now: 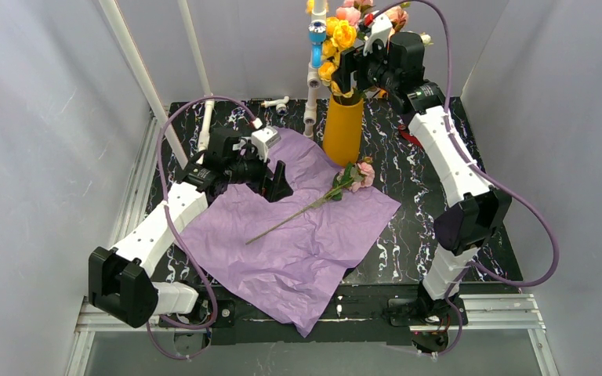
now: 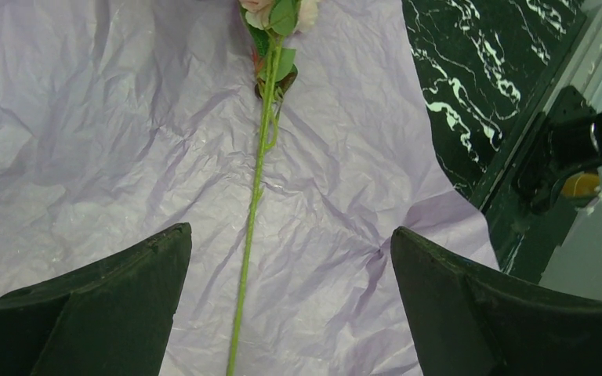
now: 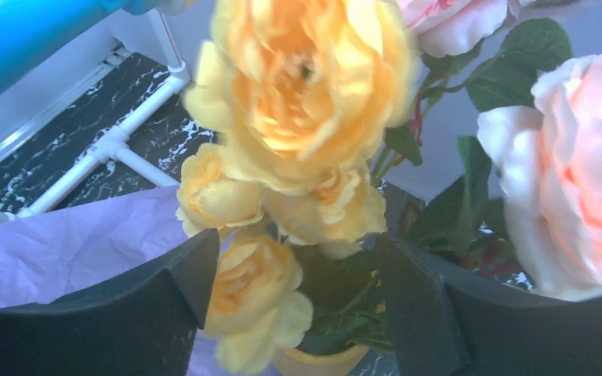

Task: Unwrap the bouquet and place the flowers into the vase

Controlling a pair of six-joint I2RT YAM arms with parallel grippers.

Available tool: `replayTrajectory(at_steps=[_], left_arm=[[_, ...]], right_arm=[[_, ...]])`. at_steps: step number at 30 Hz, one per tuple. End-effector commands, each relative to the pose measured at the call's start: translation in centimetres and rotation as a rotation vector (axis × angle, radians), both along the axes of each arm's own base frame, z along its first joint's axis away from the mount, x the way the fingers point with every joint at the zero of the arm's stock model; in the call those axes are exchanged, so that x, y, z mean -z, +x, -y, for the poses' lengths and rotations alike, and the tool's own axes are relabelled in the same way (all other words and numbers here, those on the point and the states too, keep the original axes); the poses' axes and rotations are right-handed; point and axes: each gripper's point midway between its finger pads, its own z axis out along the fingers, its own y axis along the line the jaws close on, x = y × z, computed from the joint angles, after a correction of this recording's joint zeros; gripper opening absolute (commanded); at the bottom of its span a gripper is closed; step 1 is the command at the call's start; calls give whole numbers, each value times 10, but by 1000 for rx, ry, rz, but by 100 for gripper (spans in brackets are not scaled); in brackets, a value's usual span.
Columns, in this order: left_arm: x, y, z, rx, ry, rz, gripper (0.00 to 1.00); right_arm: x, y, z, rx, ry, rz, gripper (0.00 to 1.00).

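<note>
Top external, mustard vase (image 1: 342, 133) of yellow roses (image 1: 341, 35), crinkled lilac paper (image 1: 306, 243)

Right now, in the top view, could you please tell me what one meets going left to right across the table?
Left gripper → white pipe → vase → right arm's elbow. The loose rose and right gripper overlap the vase, so I left them out.
</note>
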Motion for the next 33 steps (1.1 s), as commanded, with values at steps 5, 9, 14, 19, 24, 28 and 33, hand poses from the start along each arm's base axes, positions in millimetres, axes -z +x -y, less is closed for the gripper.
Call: replayTrajectory(at_steps=[5, 9, 14, 19, 24, 28, 33], left_arm=[[17, -16, 8, 257, 85, 113, 98], [44, -22, 12, 356, 226, 161, 89], [69, -27, 30, 466, 361, 212, 81], [90, -17, 53, 485, 453, 205, 71], [104, 4, 78, 450, 500, 220, 60], [122, 18, 89, 426, 544, 196, 54], [144, 28, 96, 392, 570, 147, 54]], right_arm=[[-62, -35, 13, 24, 105, 99, 97], [-94, -62, 17, -8, 145, 173, 98], [-116, -94, 24, -42, 166, 229, 98], [-123, -125, 36, -38, 177, 233, 98], [-101, -152, 51, -8, 171, 164, 98], [-86, -170, 62, 17, 159, 125, 98], [-73, -183, 81, 67, 108, 108, 98]])
